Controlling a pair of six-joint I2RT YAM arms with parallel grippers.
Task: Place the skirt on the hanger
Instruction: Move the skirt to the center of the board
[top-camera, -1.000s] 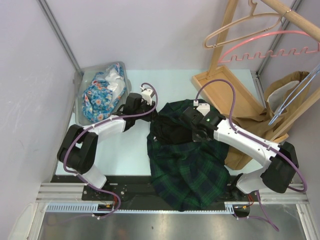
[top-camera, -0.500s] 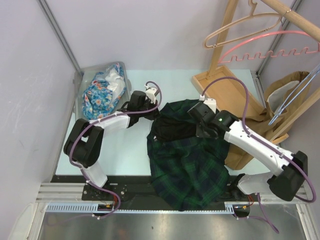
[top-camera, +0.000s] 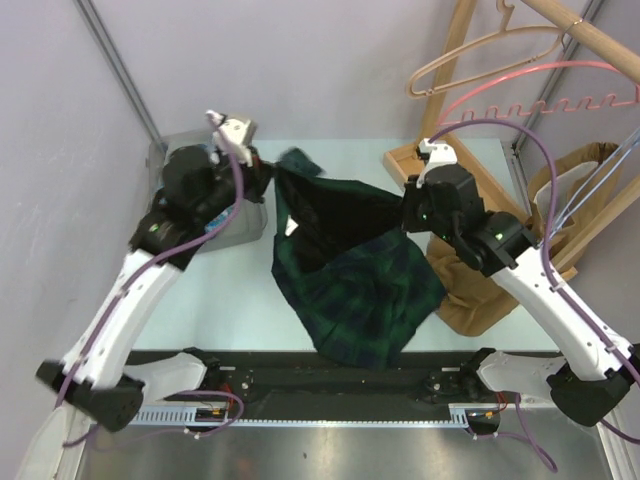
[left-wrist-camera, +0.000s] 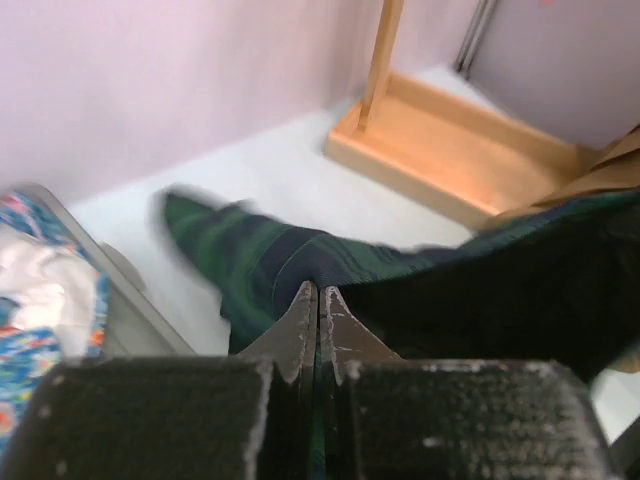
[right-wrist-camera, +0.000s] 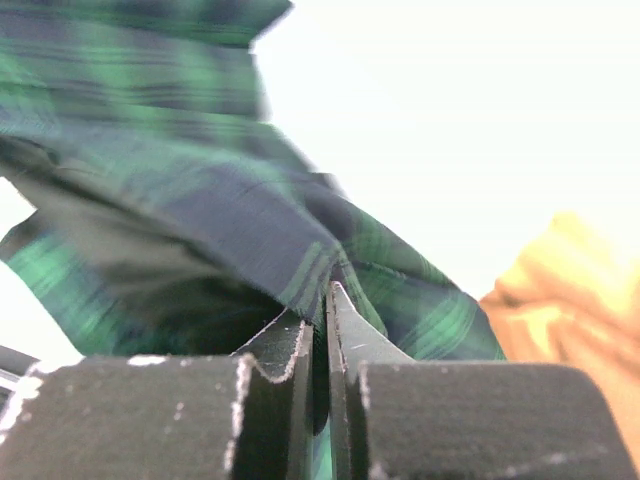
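The dark green plaid skirt (top-camera: 350, 285) hangs stretched between my two raised grippers, its lower part draping down toward the table's front. My left gripper (top-camera: 270, 180) is shut on one end of the waistband; in the left wrist view the fingertips (left-wrist-camera: 318, 292) pinch the plaid cloth (left-wrist-camera: 290, 255). My right gripper (top-camera: 408, 216) is shut on the other end, with the fabric (right-wrist-camera: 200, 200) clamped between its jaws (right-wrist-camera: 328, 292). A pink hanger (top-camera: 490, 50) hangs on the wooden rail at the top right, above and right of the right gripper.
A second pink notched hanger (top-camera: 545, 100) hangs below the first. The wooden rack's base (top-camera: 480, 190) stands at the back right, with tan cloth (top-camera: 480, 295) beside it. A grey bin (top-camera: 162, 160) of floral cloth (left-wrist-camera: 30, 300) sits at the back left under the left arm.
The left gripper closed on the skirt's edge. Both arms rose and moved apart, lifting the skirt off the table and stretching its waistband between them.
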